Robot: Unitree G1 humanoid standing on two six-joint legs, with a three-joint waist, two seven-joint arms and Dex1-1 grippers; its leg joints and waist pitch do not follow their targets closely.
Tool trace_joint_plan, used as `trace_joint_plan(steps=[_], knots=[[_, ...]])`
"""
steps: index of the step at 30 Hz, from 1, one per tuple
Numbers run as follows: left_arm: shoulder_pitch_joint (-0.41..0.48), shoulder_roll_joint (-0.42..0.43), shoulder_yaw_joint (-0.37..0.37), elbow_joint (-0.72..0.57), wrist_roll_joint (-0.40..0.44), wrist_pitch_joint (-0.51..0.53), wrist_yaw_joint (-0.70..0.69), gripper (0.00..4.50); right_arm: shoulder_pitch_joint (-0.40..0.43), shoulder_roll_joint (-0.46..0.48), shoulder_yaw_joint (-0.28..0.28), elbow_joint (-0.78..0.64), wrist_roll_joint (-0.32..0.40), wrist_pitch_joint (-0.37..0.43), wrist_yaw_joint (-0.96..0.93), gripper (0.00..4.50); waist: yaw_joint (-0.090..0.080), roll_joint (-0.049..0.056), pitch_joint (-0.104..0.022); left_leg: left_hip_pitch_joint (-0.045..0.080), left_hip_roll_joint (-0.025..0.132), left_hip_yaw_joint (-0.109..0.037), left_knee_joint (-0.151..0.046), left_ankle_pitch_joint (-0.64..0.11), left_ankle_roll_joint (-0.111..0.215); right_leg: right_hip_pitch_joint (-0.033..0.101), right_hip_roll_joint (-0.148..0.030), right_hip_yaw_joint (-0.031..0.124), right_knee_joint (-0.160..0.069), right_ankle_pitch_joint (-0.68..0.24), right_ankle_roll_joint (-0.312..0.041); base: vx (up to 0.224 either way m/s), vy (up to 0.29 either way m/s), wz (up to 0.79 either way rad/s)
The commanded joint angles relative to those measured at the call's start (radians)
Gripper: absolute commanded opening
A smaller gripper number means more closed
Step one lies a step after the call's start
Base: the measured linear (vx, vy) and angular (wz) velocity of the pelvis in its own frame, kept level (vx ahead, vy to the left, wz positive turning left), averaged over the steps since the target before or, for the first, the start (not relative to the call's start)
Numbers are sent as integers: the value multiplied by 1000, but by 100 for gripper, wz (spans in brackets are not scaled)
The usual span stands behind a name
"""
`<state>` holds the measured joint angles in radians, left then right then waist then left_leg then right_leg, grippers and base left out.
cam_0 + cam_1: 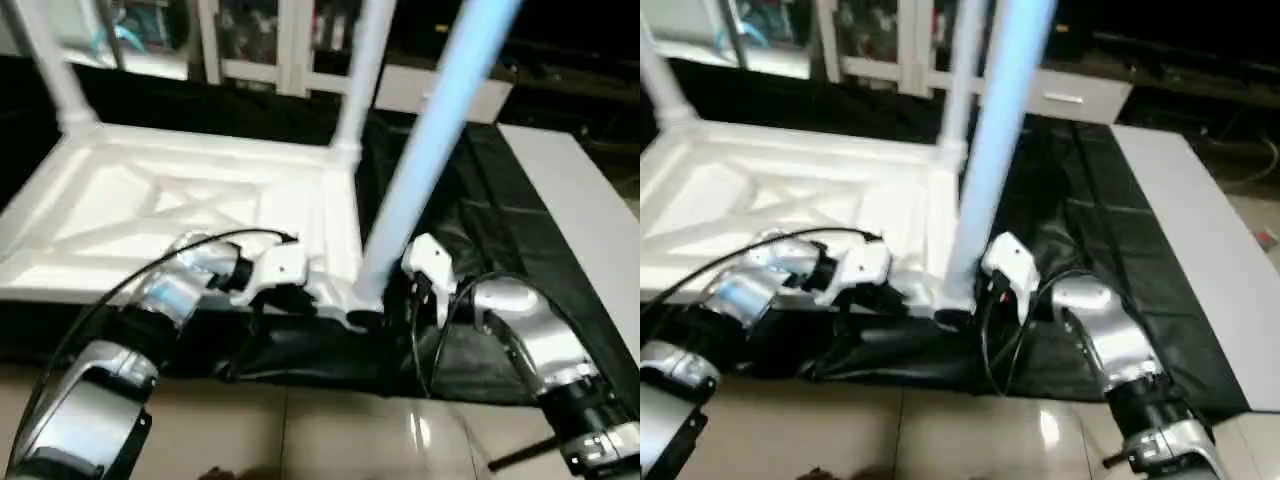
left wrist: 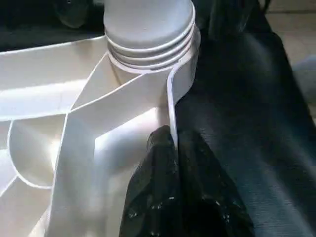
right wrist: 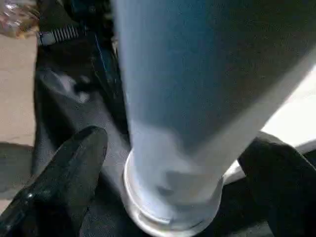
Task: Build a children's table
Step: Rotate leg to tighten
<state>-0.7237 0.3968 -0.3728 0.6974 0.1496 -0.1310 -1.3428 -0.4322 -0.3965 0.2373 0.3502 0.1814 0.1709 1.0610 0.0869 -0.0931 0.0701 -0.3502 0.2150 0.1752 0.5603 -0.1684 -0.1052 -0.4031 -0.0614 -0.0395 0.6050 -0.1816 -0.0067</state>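
Observation:
The children's table lies upside down on the black cloth: its white tabletop [image 1: 150, 200] shows the X-ribbed underside. Three legs stand in its corner sockets, at the far left [image 1: 55, 70], the far right [image 1: 360, 70] and the near right [image 1: 430, 130]. My left gripper [image 2: 170, 143] is shut on the tabletop's raised rim, just beside the near right socket [image 2: 148, 44]. My right gripper [image 3: 180, 148] is open around the foot of the near right leg [image 3: 197, 98], with one black finger [image 3: 79, 158] on each side and a gap to the leg.
The black cloth [image 1: 480, 220] covers the work table and hangs over its front edge. A pale grey board [image 1: 580, 200] lies along the right side. White furniture [image 1: 270, 50] stands behind the table. Tiled floor [image 1: 330, 430] shows in front.

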Motion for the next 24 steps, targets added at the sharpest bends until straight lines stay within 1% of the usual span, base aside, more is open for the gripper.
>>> trace_joint_plan(steps=[1,2,3,5,7,10,11,13,15,16,18,22,24], knots=[[46,-2,-102,24,54,15,-59,0,-16,-5,17,19,-8,-12,26,444,-7,15,-54,9,24,1,-64,-284,19,36,-69,40,-73,-234,-213,0,0,0],[47,3,-103,19,55,17,-65,0,-26,-5,25,36,-13,-21,43,444,-7,12,-54,8,23,2,-63,-275,21,38,-69,40,-72,-222,-212,0,0,0],[46,5,-103,19,57,17,-67,0,-29,-6,28,42,-17,-26,51,427,-7,13,-55,7,22,2,-62,-268,23,39,-69,40,-70,-214,-214,0,0,0],[46,7,-103,16,59,19,-68,0,-37,-8,35,55,-24,-34,67,427,-7,12,-56,6,22,2,-61,-247,27,39,-68,39,-68,-190,-218,0,0,0],[50,12,-101,2,60,29,-72,0,-49,-15,46,79,-39,-49,84,398,-7,12,-56,5,22,3,-60,-235,28,41,-67,39,-65,-171,-223,0,0,0],[53,16,-101,-5,61,35,-73,0,-58,-14,47,101,-47,-61,85,380,-7,12,-57,7,22,4,-59,-235,27,41,-68,39,-66,-174,-226,0,0,0],[54,16,-101,-7,61,36,-73,0,-63,-12,45,110,-47,-67,85,380,-7,11,-57,7,21,5,-59,-234,28,41,-67,39,-66,-173,-226,0,0,0],[56,17,-101,-9,62,39,-72,0,-68,-8,42,121,-45,-73,85,353,-8,11,-57,7,22,4,-59,-237,29,41,-67,39,-66,-182,-224,0,0,0],[57,18,-102,-11,63,41,-72,0,-71,-7,42,130,-45,-79,88,342,-8,11,-57,7,21,4,-59,-234,30,41,-66,39,-66,-178,-226,0,0,0],[58,19,-102,-12,63,42,-72,0,-72,-6,41,133,-46,-82,91,323,-8,12,-57,7,21,4,-59,-234,29,42,-66,38,-65,-177,-227,0,0,0],[59,20,-102,-13,64,44,-73,0,-72,-5,41,135,-46,-84,93,323,-8,12,-58,7,21,4,-59,-231,31,42,-65,39,-64,-168,-227,0,0,0],[57,22,-105,-11,68,48,-74,0,-73,0,39,149,-48,-96,98,283,-8,14,-59,8,21,5,-58,-227,31,42,-64,38,-63,-153,-234,0,0,0],[57,24,-108,-12,70,55,-76,0,-74,4,39,157,-53,-104,89,276,-8,15,-60,8,21,5,-57,-229,31,42,-65,39,-63,-153,-235,0,0,0]])
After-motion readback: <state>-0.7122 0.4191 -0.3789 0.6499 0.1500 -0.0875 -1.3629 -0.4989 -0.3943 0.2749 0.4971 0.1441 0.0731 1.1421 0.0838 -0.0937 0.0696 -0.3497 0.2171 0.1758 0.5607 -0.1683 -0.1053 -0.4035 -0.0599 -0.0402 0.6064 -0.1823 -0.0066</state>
